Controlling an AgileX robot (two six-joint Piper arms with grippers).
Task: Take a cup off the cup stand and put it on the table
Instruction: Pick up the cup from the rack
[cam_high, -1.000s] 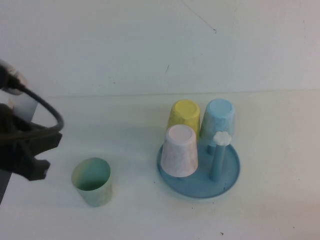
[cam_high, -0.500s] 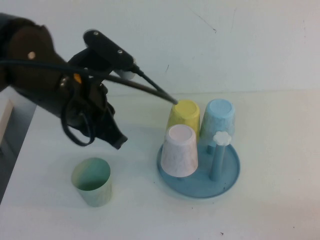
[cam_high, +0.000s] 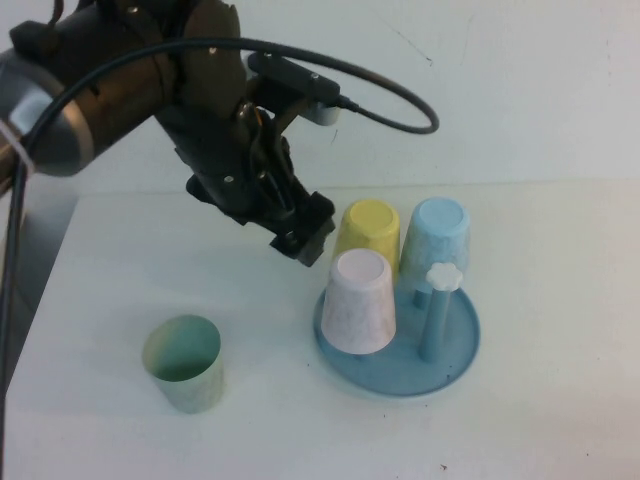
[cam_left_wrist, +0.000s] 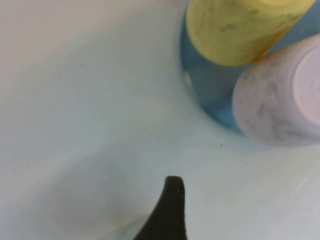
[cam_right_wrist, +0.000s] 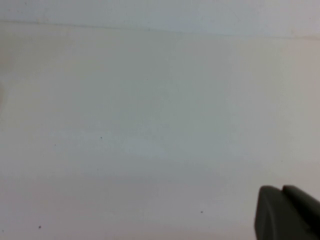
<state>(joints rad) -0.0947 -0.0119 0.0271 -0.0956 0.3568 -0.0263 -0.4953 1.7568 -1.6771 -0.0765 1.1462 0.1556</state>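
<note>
My left fingers (cam_high: 303, 238) hover above the desk (cam_high: 560, 250) just beside the cup stand (cam_high: 455, 365) — whether they are spread I cannot tell. The cup (cam_high: 359, 301) sits upside down on the stand, next to the yellow cup (cam_high: 367, 234) and blue cup (cam_high: 437, 237). My right fingers (cam_right_wrist: 287, 212) are pressed together over bare desk. A green cup (cam_high: 184, 362) stands apart. No writing is readable.

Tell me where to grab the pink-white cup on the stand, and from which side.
Grip the cup across its tapered wall, near the flat upturned base. It sits upside down on the cup stand. Probably come from the robot's left, where the left gripper hovers; yellow cup crowds behind.
</note>
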